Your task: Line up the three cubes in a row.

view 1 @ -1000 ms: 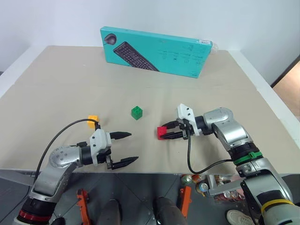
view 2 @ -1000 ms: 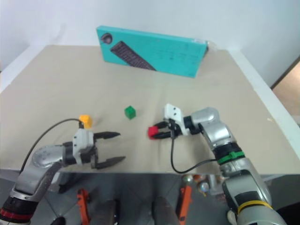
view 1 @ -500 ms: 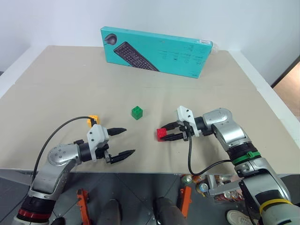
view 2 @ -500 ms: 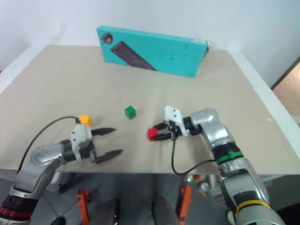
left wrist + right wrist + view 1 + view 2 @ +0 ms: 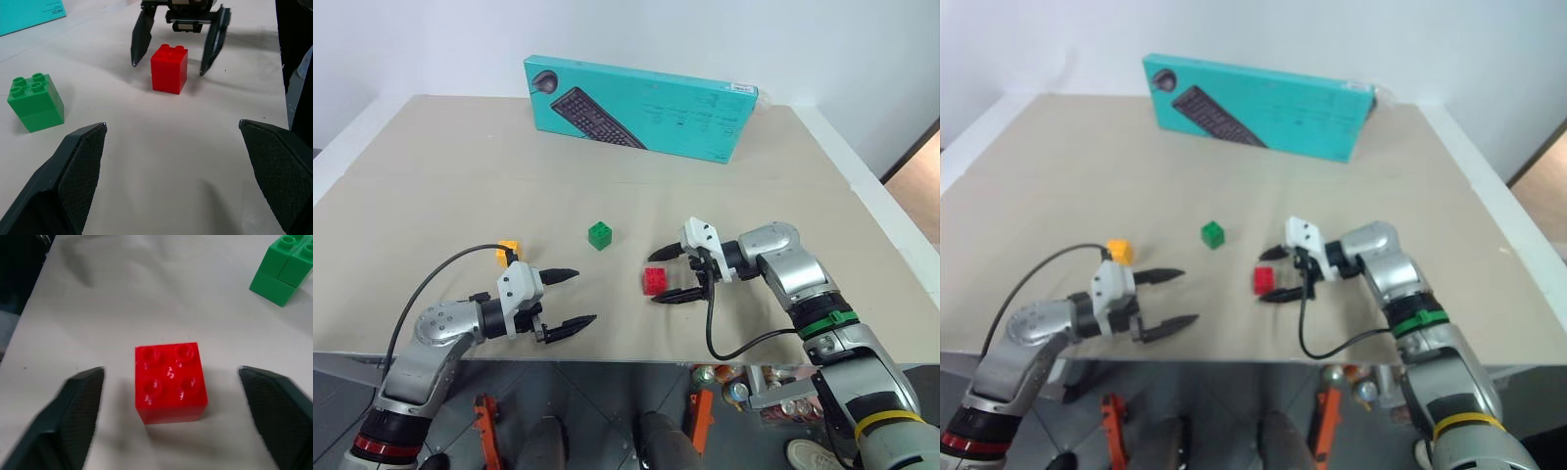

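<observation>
The red cube (image 5: 655,281) rests on the table between the spread fingers of my right gripper (image 5: 653,279), which is open and touches neither side of it. The green cube (image 5: 599,235) stands a little farther back and to the left. At the left is the yellow cube (image 5: 508,252), partly covered by the cable behind my left gripper (image 5: 572,298). That gripper is open and empty, pointing toward the red cube from a hand's width away. The left wrist view shows the red cube (image 5: 169,68) between the right gripper's black fingers (image 5: 142,36), with the green cube (image 5: 35,101) to one side.
A big teal keyboard box (image 5: 639,106) leans at the back of the tan table. The table's front edge (image 5: 607,354) runs just below both grippers. Bare tabletop lies between the cubes and the box.
My right gripper has opened and let go of the red cube, which now sits on the table between its fingers. The left gripper stays open and has hardly moved.
</observation>
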